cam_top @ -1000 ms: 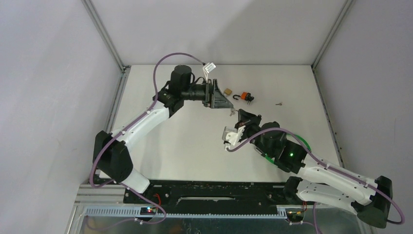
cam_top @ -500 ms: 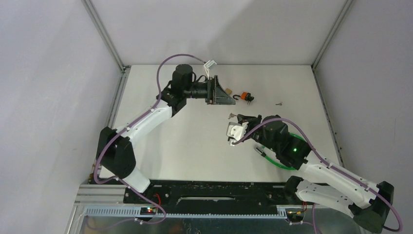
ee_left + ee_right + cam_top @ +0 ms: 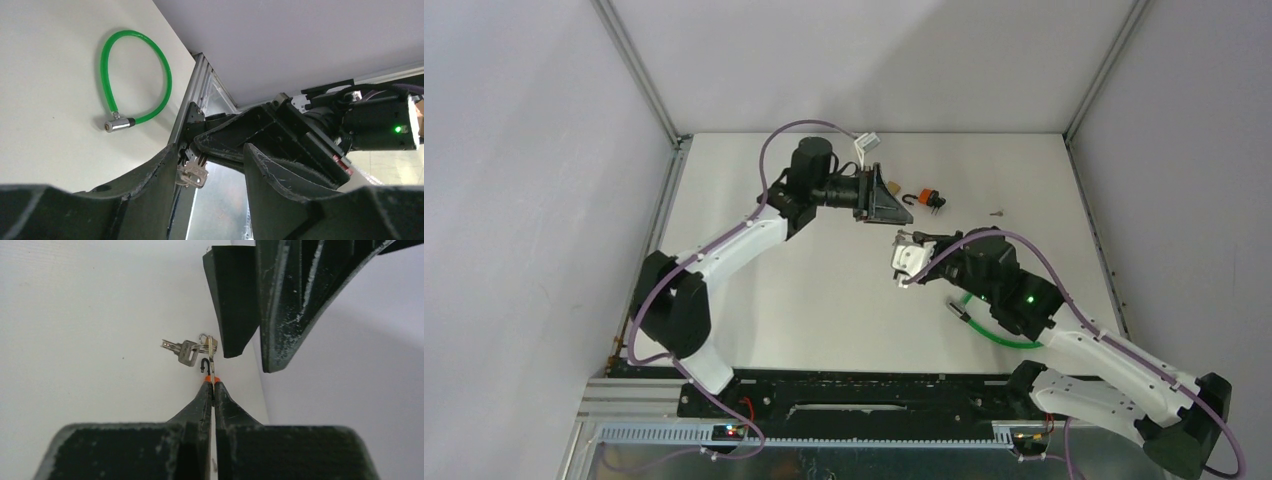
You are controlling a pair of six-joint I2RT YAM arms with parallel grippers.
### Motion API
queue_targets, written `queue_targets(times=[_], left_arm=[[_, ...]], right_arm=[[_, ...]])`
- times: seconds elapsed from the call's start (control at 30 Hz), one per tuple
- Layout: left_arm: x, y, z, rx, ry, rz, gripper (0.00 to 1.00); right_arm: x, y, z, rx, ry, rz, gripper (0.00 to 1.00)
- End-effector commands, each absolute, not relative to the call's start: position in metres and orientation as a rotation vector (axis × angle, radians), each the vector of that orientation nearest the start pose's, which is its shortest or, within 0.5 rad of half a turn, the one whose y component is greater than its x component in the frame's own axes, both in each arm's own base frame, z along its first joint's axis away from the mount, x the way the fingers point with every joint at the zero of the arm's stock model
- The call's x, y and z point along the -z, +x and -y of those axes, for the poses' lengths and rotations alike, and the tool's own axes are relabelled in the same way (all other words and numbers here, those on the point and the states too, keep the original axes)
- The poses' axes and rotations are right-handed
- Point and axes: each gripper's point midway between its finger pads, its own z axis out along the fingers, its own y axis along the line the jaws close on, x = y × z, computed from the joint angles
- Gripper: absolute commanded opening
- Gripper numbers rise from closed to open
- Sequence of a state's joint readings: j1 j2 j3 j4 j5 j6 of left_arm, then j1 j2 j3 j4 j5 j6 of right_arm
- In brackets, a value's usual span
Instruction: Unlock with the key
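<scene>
Key (image 3: 211,362) sits edge-on in the right pincer (image 3: 212,388), whose 2 fingers are pressed together on it, pinching its lower part. The key points up and away from the wrist. A ring (image 3: 206,339) at its far end carries spare keys (image 3: 185,351) that hang out to the left.

The bunch is held above the white counter (image 3: 804,290), near the middle of its far half. It lies just in front of the left pincer (image 3: 210,150). That pincer's fingers are spread with a clear gap and hold nothing. In the left wrist view the bunch shows low in that gap, close against the left finger.

A small brass padlock (image 3: 891,187) lies right beside the left pincer's tips. An orange and black padlock (image 3: 926,197) lies just to its right, shackle open. A small metal piece (image 3: 997,212), too small to identify, lies farther right.

A green cable lock (image 3: 120,124) rests looped on the counter, partly under the right arm.
</scene>
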State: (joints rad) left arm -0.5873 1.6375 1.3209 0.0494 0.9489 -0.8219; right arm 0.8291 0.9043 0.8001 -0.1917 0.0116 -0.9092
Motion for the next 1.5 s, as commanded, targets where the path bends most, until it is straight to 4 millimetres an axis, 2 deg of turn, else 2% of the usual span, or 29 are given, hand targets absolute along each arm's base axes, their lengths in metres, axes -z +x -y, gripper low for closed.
queue_targets(times=[0.0, 0.17, 0.37, 0.6, 0.77, 0.97, 1.3, 1.47], left_arm=[[-0.296, 0.258, 0.370, 1.777, 0.671, -2.004, 0.54], [-0.307, 0.252, 0.361, 1.653, 0.836, -1.905, 0.59], [-0.326, 0.238, 0.347, 1.504, 1.063, -1.686, 0.63], [-0.320, 0.226, 0.341, 1.224, 1.362, -1.523, 0.63], [-0.320, 0.225, 0.349, 1.058, 1.454, -1.433, 0.62], [-0.313, 0.220, 0.359, 0.997, 1.539, -1.394, 0.56], [-0.300, 0.218, 0.374, 0.998, 1.597, -1.387, 0.40], [-0.293, 0.217, 0.376, 0.991, 1.621, -1.396, 0.38]], right_arm=[[-0.283, 0.253, -0.229, -0.033, -1.361, -1.210, 0.00], [-0.280, 0.248, -0.229, -0.127, -1.372, -1.238, 0.00], [-0.275, 0.242, -0.229, -0.281, -1.380, -1.289, 0.00], [-0.270, 0.236, -0.231, -0.520, -1.359, -1.370, 0.00], [-0.269, 0.231, -0.231, -0.664, -1.332, -1.406, 0.00], [-0.270, 0.226, -0.230, -0.764, -1.309, -1.422, 0.00], [-0.269, 0.224, -0.228, -0.811, -1.301, -1.433, 0.00], [-0.270, 0.224, -0.226, -0.814, -1.297, -1.434, 0.00]])
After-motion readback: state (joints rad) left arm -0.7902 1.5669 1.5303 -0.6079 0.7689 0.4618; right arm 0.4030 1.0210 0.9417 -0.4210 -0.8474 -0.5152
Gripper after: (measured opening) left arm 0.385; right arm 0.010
